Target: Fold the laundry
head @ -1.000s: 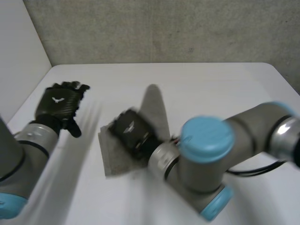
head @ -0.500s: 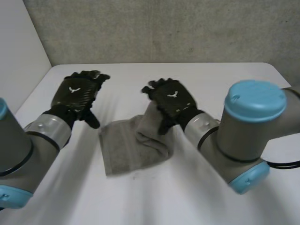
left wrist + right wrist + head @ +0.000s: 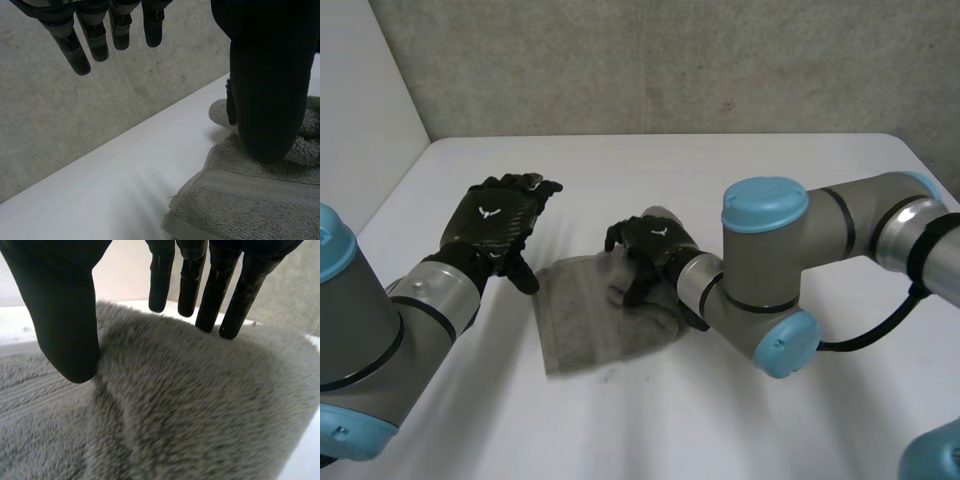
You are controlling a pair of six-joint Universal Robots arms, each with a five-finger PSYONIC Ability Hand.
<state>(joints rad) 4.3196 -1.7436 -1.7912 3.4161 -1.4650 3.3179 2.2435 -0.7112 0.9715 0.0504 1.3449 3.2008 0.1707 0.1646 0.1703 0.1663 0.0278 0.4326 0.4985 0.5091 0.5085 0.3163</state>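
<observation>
While the grey towel (image 3: 588,325) lies mid-way across the white table (image 3: 770,180), humped up on its right side, the right hand (image 3: 650,240) sits over that hump, fingers straight, thumb on the pile, fingertips perhaps just touching. Left hand (image 3: 492,222) hovers beside the towel's left edge, fingers loose and spread.

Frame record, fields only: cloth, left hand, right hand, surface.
cloth: grey towel, lying flat on its left part, bunched into a hump on its right
left hand: open, fingers straight, beside the towel's left edge, holding nothing
right hand: open, on the hump, thumb pressed into the towel, fingers straight over it
surface: white table
</observation>
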